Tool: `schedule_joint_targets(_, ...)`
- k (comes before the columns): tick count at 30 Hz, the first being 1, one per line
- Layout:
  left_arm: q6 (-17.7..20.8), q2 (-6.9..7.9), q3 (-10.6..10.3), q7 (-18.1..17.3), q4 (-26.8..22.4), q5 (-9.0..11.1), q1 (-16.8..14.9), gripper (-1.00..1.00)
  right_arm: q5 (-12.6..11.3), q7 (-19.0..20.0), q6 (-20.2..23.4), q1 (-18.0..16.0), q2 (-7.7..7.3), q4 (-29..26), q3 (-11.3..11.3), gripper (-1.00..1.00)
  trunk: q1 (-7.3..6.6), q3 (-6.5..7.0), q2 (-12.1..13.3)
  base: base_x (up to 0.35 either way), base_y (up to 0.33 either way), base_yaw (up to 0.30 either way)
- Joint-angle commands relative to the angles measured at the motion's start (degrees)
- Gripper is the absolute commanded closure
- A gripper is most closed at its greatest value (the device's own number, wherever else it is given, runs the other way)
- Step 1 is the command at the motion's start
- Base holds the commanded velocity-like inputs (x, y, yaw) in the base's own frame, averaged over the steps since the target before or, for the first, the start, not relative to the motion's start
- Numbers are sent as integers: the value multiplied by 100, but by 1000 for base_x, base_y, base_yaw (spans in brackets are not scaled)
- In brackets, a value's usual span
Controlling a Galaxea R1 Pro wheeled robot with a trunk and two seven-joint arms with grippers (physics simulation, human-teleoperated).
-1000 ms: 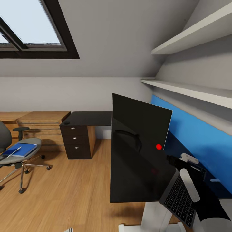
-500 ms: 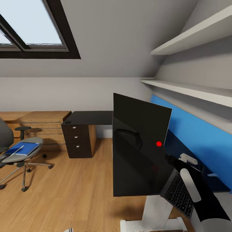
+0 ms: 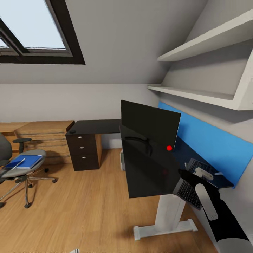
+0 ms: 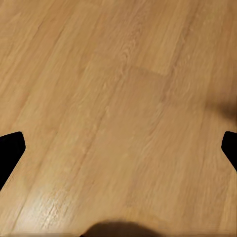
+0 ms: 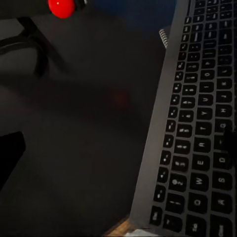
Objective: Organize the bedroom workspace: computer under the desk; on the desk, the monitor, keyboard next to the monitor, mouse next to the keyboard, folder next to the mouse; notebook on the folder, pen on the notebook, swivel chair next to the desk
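The monitor (image 3: 149,127) stands on the glossy black desk (image 3: 147,175), its red dot (image 5: 61,6) at a lower corner. The keyboard (image 3: 187,192) (image 5: 197,128) lies askew at the desk's near right corner, partly over the edge. My right gripper (image 3: 185,174) (image 5: 118,150) hovers just above it, fingers spread, open. A spiral-bound notebook (image 3: 197,164) lies beyond it. At far left the swivel chair (image 3: 19,168) carries the blue folder (image 3: 24,161) and the pen (image 3: 14,165). A small black mouse (image 3: 72,132) sits above the drawers (image 3: 84,151). My left gripper (image 4: 118,148) hangs open over the floor.
A light grey box (image 3: 122,160), perhaps the computer, shows under the desk behind its white leg (image 3: 168,214). Light wooden cabinets (image 3: 42,135) line the back wall. White shelves (image 3: 196,95) and a blue wall panel (image 3: 207,144) run along the right. Wooden floor (image 3: 80,211) lies between chair and desk.
The whole picture has shifted: the camera has drawn back and the desk looks smaller and farther. My right gripper stays over the keyboard. The chair has not moved.
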Motion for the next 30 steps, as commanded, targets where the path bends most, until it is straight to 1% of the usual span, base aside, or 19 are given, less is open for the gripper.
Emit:
schedule_joint_targets(1, -33, 6, -32, 37, 2, 60, -5, -100, -64, -48, 14, -4, -1, -10, 2, -100, -2, -7, -5, -262, 235, -4)
schedule_joint_targets(5, -33, 6, -29, 37, 2, 60, -4, -100, -72, -48, 10, -4, 0, 11, 2, -100, -2, -7, -5, -223, 245, -1)
schedule_joint_targets(9, -33, 6, -28, 37, 2, 60, -4, -100, -72, -43, 7, -4, 3, 20, 2, -100, -2, -7, -5, -70, 258, -26)
schedule_joint_targets(14, -33, 6, -27, 37, 2, 69, -6, -100, -77, -35, 1, -4, 7, 43, 6, -100, -2, -7, -5, -18, 215, -177)
schedule_joint_targets(19, -30, 6, -26, 42, 2, 75, -6, -100, -84, -27, -4, -4, 10, 155, 14, -100, -2, -7, -5, -4, 60, -244)
schedule_joint_targets(22, -27, 2, -26, 44, 2, 76, -5, -100, -87, -19, -14, -4, 59, 216, 17, -100, -2, -7, -5, -1, 17, -260)
schedule_joint_targets(25, -26, 0, -26, 45, 2, 77, -5, -100, -86, -12, -67, -4, 150, 345, 19, -100, -2, -7, -5, -1, 9, -264)
schedule_joint_targets(26, -25, -1, -26, 46, 2, 77, -4, -100, -86, -6, -142, -4, 208, 444, 16, -100, -2, -7, -5, 0, 4, -270)
schedule_joint_targets(30, -25, -1, -26, 46, 2, 77, -5, -100, -96, 1, -395, -4, 291, 632, 12, -100, -2, -7, -5, 0, 2, -279)
